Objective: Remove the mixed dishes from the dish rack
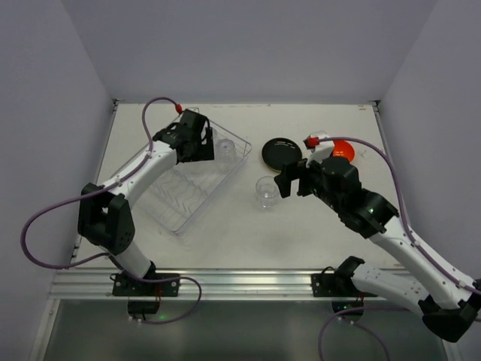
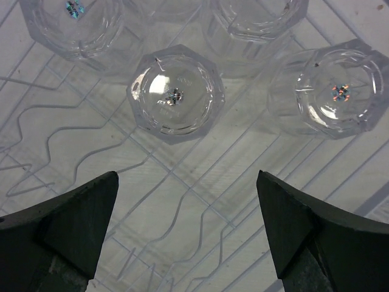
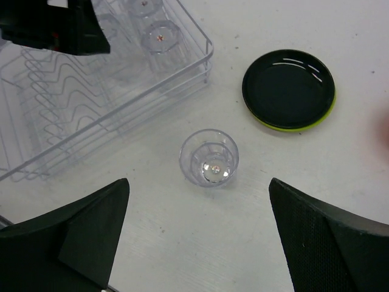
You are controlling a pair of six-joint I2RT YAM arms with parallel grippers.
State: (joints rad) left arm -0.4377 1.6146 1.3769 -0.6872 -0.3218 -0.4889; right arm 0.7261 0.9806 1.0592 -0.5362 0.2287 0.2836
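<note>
The dish rack (image 1: 184, 199) is a see-through wire basket at the table's left. Several clear cups stand upside down at its far end, among them one (image 2: 175, 94) just ahead of my left gripper (image 2: 188, 201) and another (image 2: 337, 94) to its right. That gripper hovers open over them and holds nothing. One clear cup (image 3: 208, 157) stands upright on the table, apart from my open right gripper (image 3: 200, 207), which is well above and to the right of it. The black plate (image 3: 287, 88) lies on the lime-green plate (image 3: 285, 126). The orange-red bowl (image 1: 344, 150) sits behind my right wrist.
The rack's plate-slot prongs (image 3: 67, 91) hold nothing. My left arm's black gripper (image 3: 55, 27) shows over the rack's far end in the right wrist view. The upright cup and the black plate stand between the rack and the right arm. Walls close in the table on three sides.
</note>
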